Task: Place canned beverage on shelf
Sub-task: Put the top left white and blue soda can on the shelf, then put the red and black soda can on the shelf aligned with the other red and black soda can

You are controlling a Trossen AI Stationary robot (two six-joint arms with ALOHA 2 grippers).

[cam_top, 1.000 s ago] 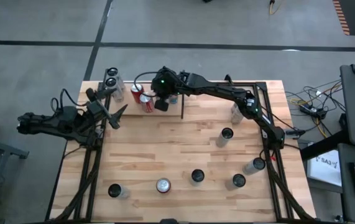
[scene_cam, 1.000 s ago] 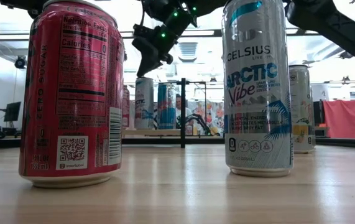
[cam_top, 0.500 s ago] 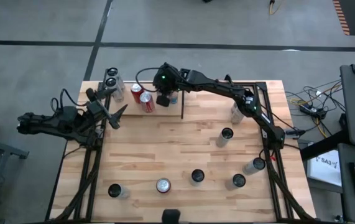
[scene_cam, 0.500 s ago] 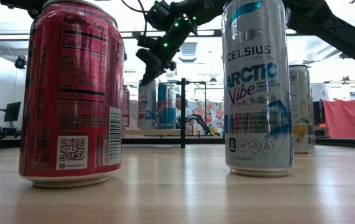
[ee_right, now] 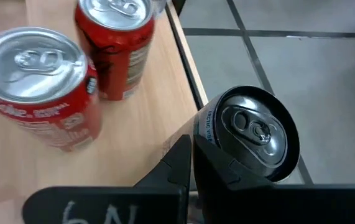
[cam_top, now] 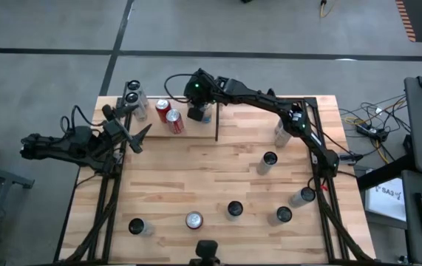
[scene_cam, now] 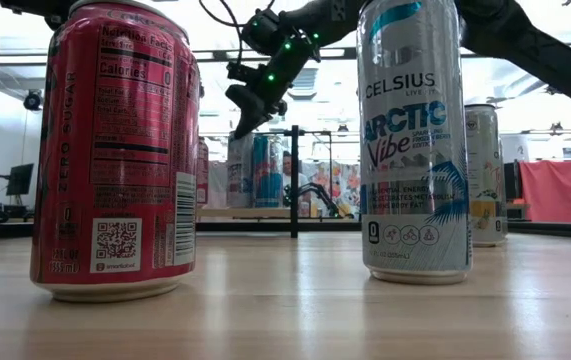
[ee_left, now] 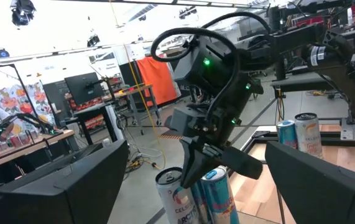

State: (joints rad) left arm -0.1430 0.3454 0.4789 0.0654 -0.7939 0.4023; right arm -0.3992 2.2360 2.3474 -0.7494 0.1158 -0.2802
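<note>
High view: The right end effector [cam_top: 196, 113] is extended to the far side of the counter [cam_top: 218, 185], above the shelf [cam_top: 188, 127]. Its fingers are fully closed and hold nothing. Two red cans [cam_top: 168, 116] stand on the shelf just to its left, and a blue-and-silver can [cam_top: 206, 116] stands directly beside it on the right. A black upright rod [cam_top: 216, 122] stands just to its right, nearer the counter's middle. The left end effector [cam_top: 140, 135] waits well to the left of the right one, at the counter's left edge, its fingers spread wide and empty. Further cans stand well apart across the near half of the counter.

Low view: The right end effector [scene_cam: 248, 110] hangs above the cans on the shelf [scene_cam: 255, 213], its fingertips touching the pale can's top. Below it stand a pale can [scene_cam: 239, 172] and a blue can [scene_cam: 268, 171]. Far nearer the camera stand a large red can [scene_cam: 115, 150] and a silver Celsius can [scene_cam: 412, 140].

Left wrist view: The right end effector [ee_left: 193, 180] points down, closed, at the tops of a silver can [ee_left: 174, 196] and a blue can [ee_left: 217, 193]. The left arm's own fingers [ee_left: 53, 186] stand wide apart at either side.

Right wrist view: Directly below the right end effector a silver can top [ee_right: 252, 134] sits at the shelf's edge; two red cans [ee_right: 37, 93] stand to one side on the pale panel [ee_right: 146, 124].
</note>
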